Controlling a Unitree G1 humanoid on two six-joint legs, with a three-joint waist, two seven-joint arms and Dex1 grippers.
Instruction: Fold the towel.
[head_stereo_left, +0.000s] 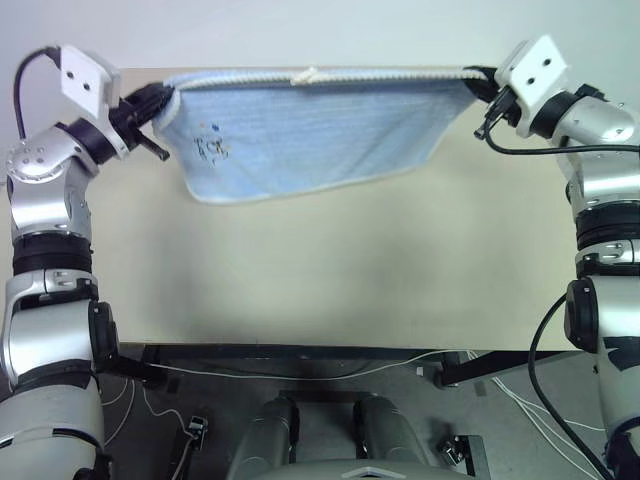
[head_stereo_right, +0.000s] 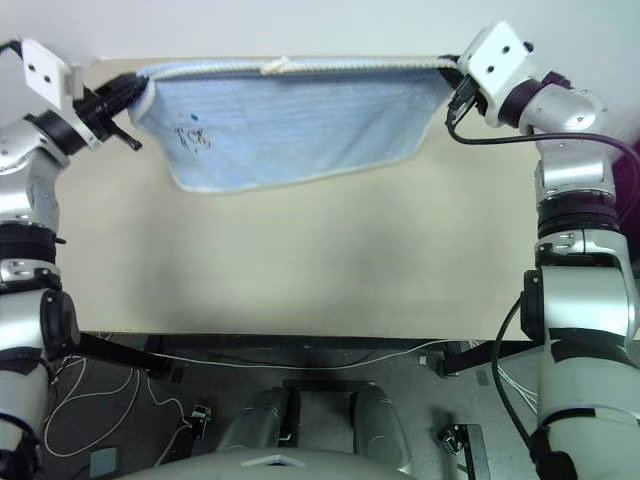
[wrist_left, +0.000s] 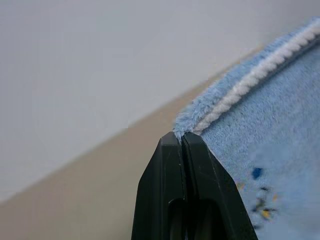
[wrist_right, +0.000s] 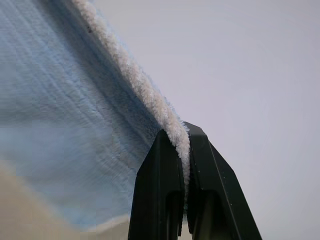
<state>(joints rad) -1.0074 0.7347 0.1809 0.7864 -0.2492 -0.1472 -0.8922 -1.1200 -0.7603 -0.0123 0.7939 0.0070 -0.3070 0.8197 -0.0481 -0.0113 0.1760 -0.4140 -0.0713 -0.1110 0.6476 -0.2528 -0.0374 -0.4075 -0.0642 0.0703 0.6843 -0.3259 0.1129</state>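
One table (head_stereo_left: 330, 290) carries the scene: a broad, flat, matte beige top with a dark frame along its near edge. Above it hangs one towel (head_stereo_left: 310, 130), light blue soft terry, roughly rectangular, held up off the table and stretched between the two arms by its top edge. That edge runs taut and nearly level, trimmed with a white, rope-like stitched border; the lower edge, trimmed the same way, sags in a curve and slants upward toward the right. One small white tag (head_stereo_left: 305, 74) sticks up from the top edge near its middle. One small dark printed mark (head_stereo_left: 212, 147), with tiny coloured dots, sits near the towel's left side; no writing on it can be read. The left end effector (wrist_left: 183, 136) has its two black fingers pressed together, pinching the towel's upper left corner. The right end effector (wrist_right: 182, 131) pinches the fluffy white edging at the upper right corner.
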